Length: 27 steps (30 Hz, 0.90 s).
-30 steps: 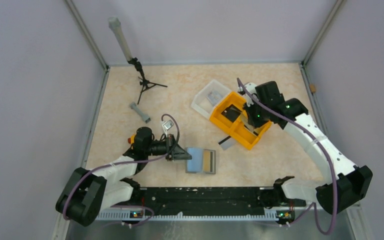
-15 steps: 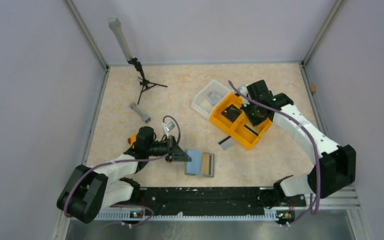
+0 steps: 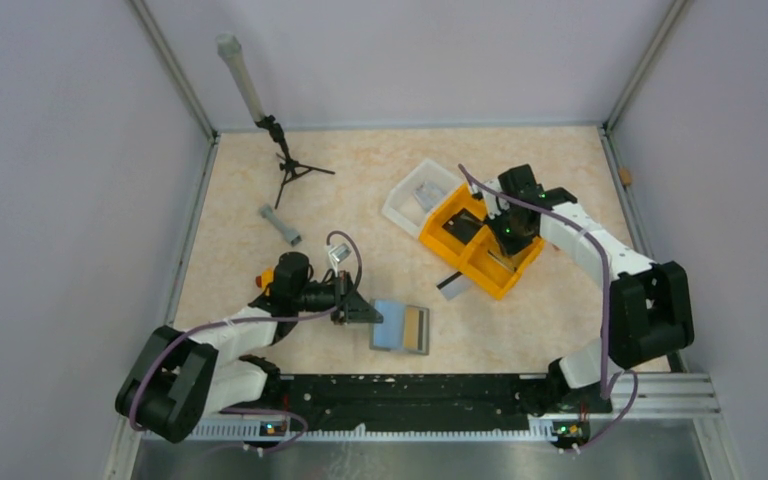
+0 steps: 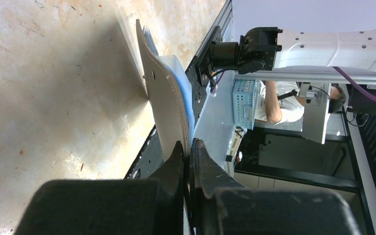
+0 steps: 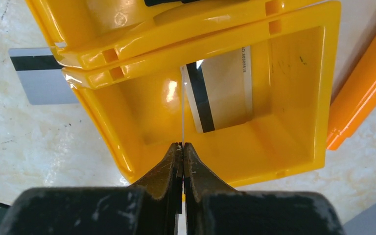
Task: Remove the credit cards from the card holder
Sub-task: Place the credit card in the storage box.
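The grey card holder [image 3: 401,325] is held open above the table, one inner panel light blue, the other with a tan slot. My left gripper [image 3: 368,313] is shut on the holder's left edge. In the left wrist view the pinched grey flap [image 4: 169,103] rises edge-on from between the fingertips [image 4: 189,144]. My right gripper [image 5: 182,145] is shut on a credit card [image 5: 182,112], seen as a thin pale edge. It hangs over the near compartment of the orange bin [image 5: 293,29]. Another striped card [image 5: 220,90] lies flat in that compartment. A third card [image 3: 451,284] lies on the table beside the bin.
The orange two-compartment bin [image 3: 487,283] sits right of centre, with a clear tray [image 3: 401,205] touching its far-left side. A black tripod [image 3: 288,165] and a grey cylinder [image 3: 280,225] stand at the back left. The arm rail [image 3: 410,395] runs along the near edge.
The right arm has folded inward and its gripper has moved with the card over the bin's near compartment. The left arm and the card holder have not moved.
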{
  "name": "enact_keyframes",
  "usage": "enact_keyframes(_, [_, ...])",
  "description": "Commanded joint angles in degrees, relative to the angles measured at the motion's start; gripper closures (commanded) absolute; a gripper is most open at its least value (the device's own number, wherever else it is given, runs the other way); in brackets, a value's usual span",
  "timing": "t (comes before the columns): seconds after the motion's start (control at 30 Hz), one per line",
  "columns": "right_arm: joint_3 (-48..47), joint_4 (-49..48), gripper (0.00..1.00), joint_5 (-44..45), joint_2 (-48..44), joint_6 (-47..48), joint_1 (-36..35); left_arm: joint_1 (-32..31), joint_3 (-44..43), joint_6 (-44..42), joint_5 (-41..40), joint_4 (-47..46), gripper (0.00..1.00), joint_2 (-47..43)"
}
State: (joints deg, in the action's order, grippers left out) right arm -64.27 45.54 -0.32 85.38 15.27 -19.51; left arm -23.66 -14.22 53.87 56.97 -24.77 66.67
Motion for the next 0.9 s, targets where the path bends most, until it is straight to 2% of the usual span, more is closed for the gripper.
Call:
enact_keyframes(0.0, [0.17,-4.11,1.0,-6.9,1.25,2.63,2.62,0.3,-2.55,-0.24,1.53,-1.72,1.0,0.06])
enact_keyframes(0.07, [-0.86,-3.68,1.0,-10.34,3.19,3.5,3.8,0.29,-2.58,0.9,2.46,-3.1,1.0,0.47])
enact_keyframes(0.2, [-2.66,-2.93,1.0,-11.55,7.29,3.79,6.09,0.28,-2.74,1.37,2.84,-3.6,1.0,0.91])
enact_keyframes(0.27, [-2.84,-2.93,0.9,-10.42,8.39,3.6,6.27,0.28,-2.74,0.7,2.39,-2.69,1.0,0.98])
enact_keyframes(0.3, [-2.91,-2.99,0.8,-9.84,8.67,3.44,6.29,0.28,-2.67,0.42,2.22,-2.43,1.0,1.07])
enact_keyframes(0.33, [-3.01,-3.1,0.75,-8.91,8.96,3.08,6.32,0.28,-2.59,0.37,1.98,-2.32,1.0,1.02])
enact_keyframes(0.47, [-3.13,-4.81,0.61,-3.23,7.65,1.22,6.32,0.3,-2.68,-0.78,0.85,-0.46,1.0,0.57])
enact_keyframes(0.67, [-5.15,-5.28,0.55,-0.17,2.42,0.15,6.32,0.37,-3.04,-1.68,0.06,0.93,1.0,1.09])
enact_keyframes(0.8, [-7.37,-3.98,0.53,-1.08,-1.97,-0.16,6.21,0.62,-3.92,-4.5,-2.56,4.69,1.0,1.11])
enact_keyframes(0.87, [-7.27,-4.32,0.47,-3.03,-4.75,-0.91,6.23,0.82,-4.64,-6.24,-4.07,7.05,1.0,0.95])
